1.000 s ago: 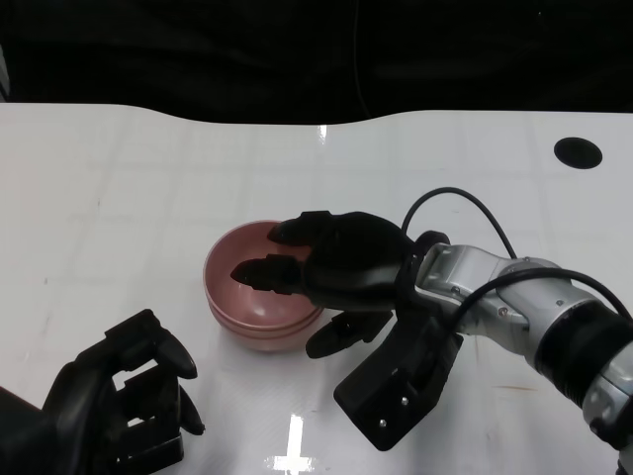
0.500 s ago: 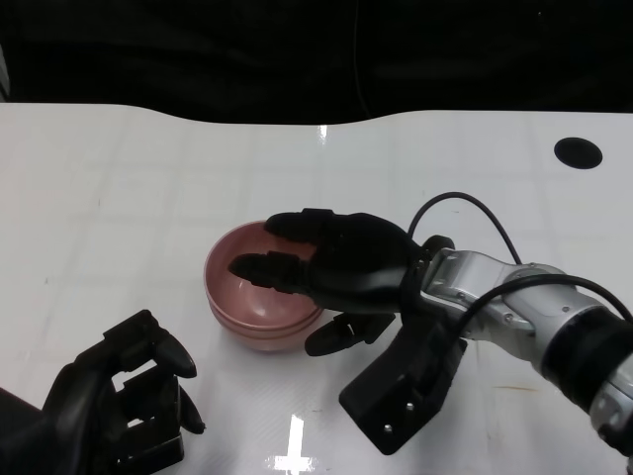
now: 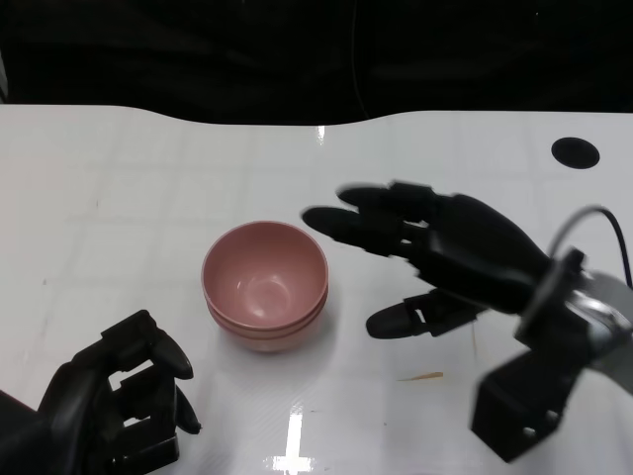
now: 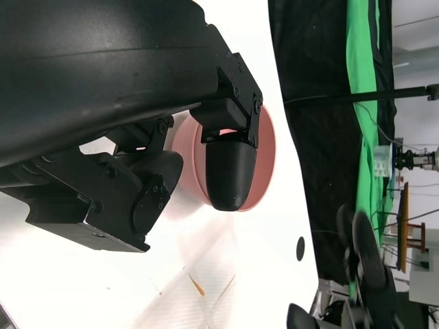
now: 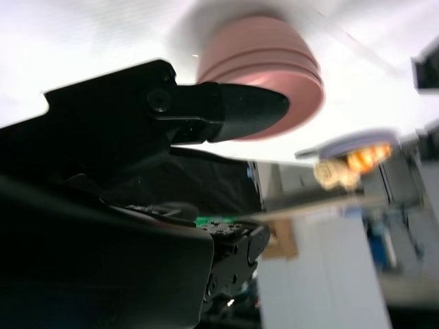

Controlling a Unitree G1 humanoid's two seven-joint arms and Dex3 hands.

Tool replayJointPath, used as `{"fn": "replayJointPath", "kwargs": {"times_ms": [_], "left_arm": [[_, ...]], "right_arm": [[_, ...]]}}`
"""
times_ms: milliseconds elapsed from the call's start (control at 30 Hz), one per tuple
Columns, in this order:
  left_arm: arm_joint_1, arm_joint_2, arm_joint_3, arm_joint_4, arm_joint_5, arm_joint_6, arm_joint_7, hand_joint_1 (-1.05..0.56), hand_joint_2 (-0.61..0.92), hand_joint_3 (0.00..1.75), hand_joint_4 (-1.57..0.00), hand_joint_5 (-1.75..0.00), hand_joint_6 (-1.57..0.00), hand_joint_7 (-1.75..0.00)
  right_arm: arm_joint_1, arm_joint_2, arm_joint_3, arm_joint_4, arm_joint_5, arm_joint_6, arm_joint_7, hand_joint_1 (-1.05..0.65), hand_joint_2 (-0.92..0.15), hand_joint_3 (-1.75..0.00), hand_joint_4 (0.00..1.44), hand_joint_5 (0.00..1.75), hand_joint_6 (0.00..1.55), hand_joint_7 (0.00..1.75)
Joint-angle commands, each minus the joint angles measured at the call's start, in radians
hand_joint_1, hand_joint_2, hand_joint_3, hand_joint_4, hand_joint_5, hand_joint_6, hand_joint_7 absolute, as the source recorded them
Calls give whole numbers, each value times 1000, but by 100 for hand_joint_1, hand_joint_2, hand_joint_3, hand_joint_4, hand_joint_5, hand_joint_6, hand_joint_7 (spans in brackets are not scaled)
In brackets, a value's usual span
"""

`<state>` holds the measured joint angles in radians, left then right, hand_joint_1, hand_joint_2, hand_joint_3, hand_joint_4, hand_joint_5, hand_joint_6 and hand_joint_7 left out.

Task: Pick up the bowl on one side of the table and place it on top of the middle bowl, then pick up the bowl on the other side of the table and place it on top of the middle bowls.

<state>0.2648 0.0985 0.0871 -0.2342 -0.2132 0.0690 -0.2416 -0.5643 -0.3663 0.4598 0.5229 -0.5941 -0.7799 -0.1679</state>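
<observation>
The right hand has been withdrawn from the stacked pink bowls, fingers spread and empty; stacking is judged complete.

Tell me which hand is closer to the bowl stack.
The right hand: its fingertips hover just beside the pink bowl stack. The left hand sits lower, nearer the table's front edge.

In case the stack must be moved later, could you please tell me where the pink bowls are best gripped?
Grip the stack of pink bowls at the rim, from its right side, where the open right hand already hovers. The bowls sit upright and nested, so the top rim is exposed all round.
</observation>
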Motion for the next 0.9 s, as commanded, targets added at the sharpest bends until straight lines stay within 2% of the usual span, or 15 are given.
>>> {"fn": "replayJointPath", "kwargs": {"times_ms": [33, 167, 233, 267, 333, 400, 433, 467, 533, 600, 733, 833, 900], "left_arm": [[5, 14, 13, -4, -6, -7, -4, 18, 69, 128, -76, -175, -62, -175], [3, 17, 16, -4, -1, -10, -4, 16, 70, 127, -75, -175, -61, -175], [1, 19, 17, 0, 2, -14, -6, 16, 70, 127, -75, -175, -60, -175], [-2, 21, 18, 6, 3, -22, -9, 16, 70, 127, -75, -175, -60, -175], [-7, 19, 21, 15, 0, -27, -10, 17, 70, 127, -76, -175, -60, -175], [-11, 17, 25, 23, -7, -33, -12, 17, 70, 127, -78, -175, -61, -175], [-11, 16, 27, 25, -11, -31, -13, 18, 71, 127, -78, -175, -62, -175], [-12, 16, 29, 25, -15, -29, -13, 18, 71, 127, -79, -175, -62, -175], [-13, 19, 32, 27, -15, -29, -14, 17, 71, 127, -79, -175, -62, -175], [-14, 20, 34, 29, -12, -31, -13, 16, 71, 126, -79, -175, -62, -175], [-18, 17, 42, 44, -17, -44, -20, 18, 70, 127, -81, -175, -64, -175], [-20, 16, 47, 52, -22, -50, -23, 18, 69, 129, -83, -175, -66, -175], [-20, 17, 48, 52, -20, -49, -21, 17, 69, 129, -84, -175, -66, -175]], "right_arm": [[81, 23, -80, 23, 136, -55, -11, -23, -92, -10, 88, 22, 69, 12], [204, 68, -158, -31, 297, -61, 25, -8, -92, -22, 104, 33, 95, 15], [254, 74, -183, -69, 354, -39, 64, -8, -90, -32, 109, 47, 110, 14], [283, 74, -194, -94, 385, -21, 91, -9, -90, -34, 109, 58, 116, 13], [345, 76, -207, -153, 483, 41, 169, -9, -90, -36, 102, 96, 126, 13], [399, 85, -221, -207, 571, 105, 239, -7, -87, -42, 101, 107, 132, 16], [430, 89, -227, -238, 621, 147, 274, -7, -79, -61, 99, 115, 129, 28], [461, 95, -234, -271, 676, 191, 309, -8, -73, -73, 97, 123, 118, 52], [514, 102, -249, -323, 748, 254, 364, -9, -68, -87, 90, 141, 97, 95], [552, 113, -266, -353, 776, 281, 394, -10, -67, -90, 86, 151, 88, 115], [606, 160, -300, -343, 889, 293, 496, -11, -68, -91, 84, 161, 80, 133], [642, 202, -342, -354, 1083, 423, 618, -9, -72, -86, 86, 160, 84, 130], [660, 223, -378, -364, 1152, 513, 634, -9, -70, -85, 87, 163, 86, 129]]}}
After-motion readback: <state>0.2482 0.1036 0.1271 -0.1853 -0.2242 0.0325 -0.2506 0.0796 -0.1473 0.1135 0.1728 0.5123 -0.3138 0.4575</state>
